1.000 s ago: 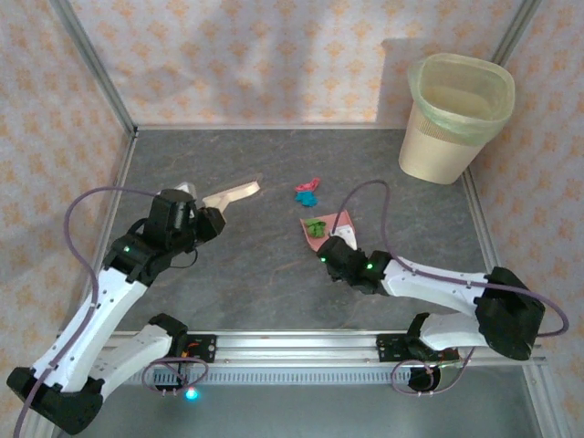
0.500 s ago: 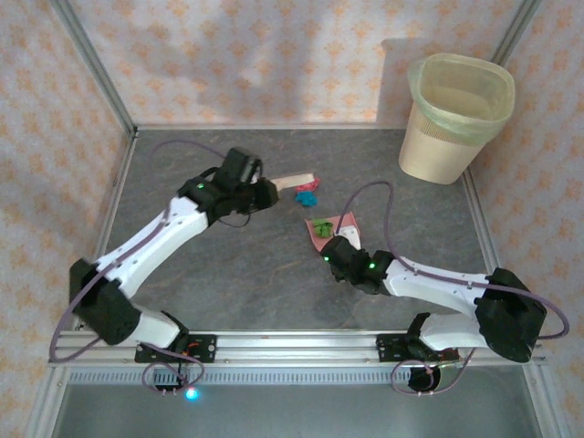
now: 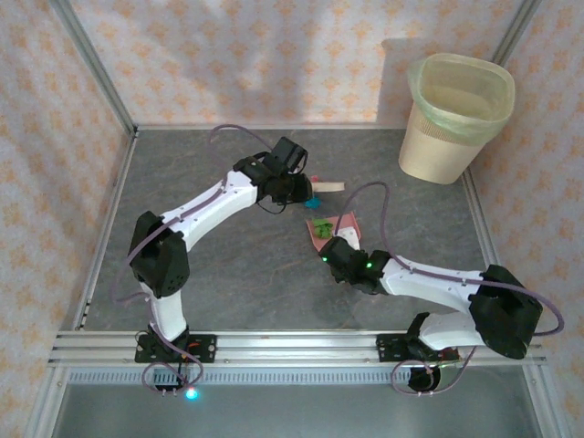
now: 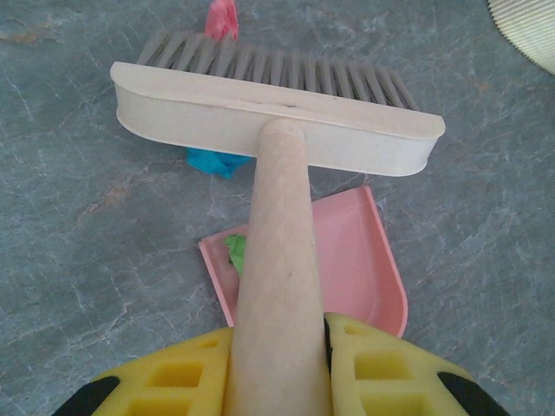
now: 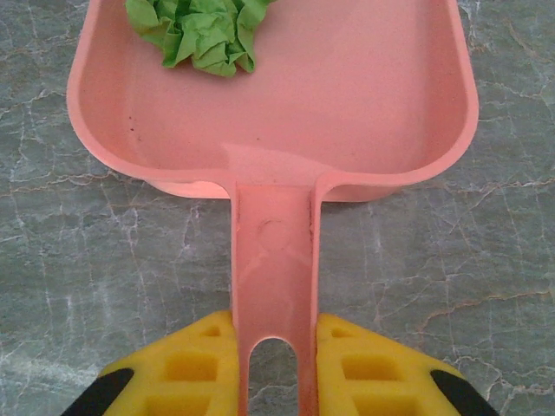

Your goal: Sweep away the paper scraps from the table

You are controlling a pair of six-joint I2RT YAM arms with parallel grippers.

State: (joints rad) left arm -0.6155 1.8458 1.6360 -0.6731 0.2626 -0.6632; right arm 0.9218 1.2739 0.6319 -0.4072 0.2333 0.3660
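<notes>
Three paper scraps (image 3: pixel 312 198) on a dark grey stone-patterned table (image 3: pixel 228 265), two loose and one lying in a pink dustpan (image 3: pixel 342 222).

From above: stretches the left arm from the 7 o'clock corner toward the table's middle, with the left gripper (image 3: pixel 299 190) clamped on the pale handle of a brush (image 3: pixel 328 187). Places the brush head just toward 12 o'clock from the dustpan, with a red-pink scrap (image 3: pixel 315 181) and a blue scrap (image 3: pixel 312 198) close against it. Keeps a cream bin (image 3: pixel 452 119) with a green liner well apart, at the 1 o'clock corner.

From the left wrist: presses both yellow fingers (image 4: pixel 178 381) of the left gripper (image 4: pixel 277 364) tight to the round handle, no gap on either side. Lays the brush head (image 4: pixel 277 130) across the view, bristles pointing to 12 o'clock. Red-pink scrap (image 4: pixel 222 17) beyond the bristle tips at 11 o'clock; blue scrap (image 4: pixel 212 162) peeking from under the head's near edge, left of the handle. Cannot tell whether the bristles touch the table.

From the right wrist: pinches the dustpan's flat handle between the yellow fingers of the right gripper (image 5: pixel 273 364), closed firmly on it. Dustpan (image 5: pixel 347 104) flat on the table, a crumpled green scrap (image 5: pixel 204 30) inside at 11 o'clock.
</notes>
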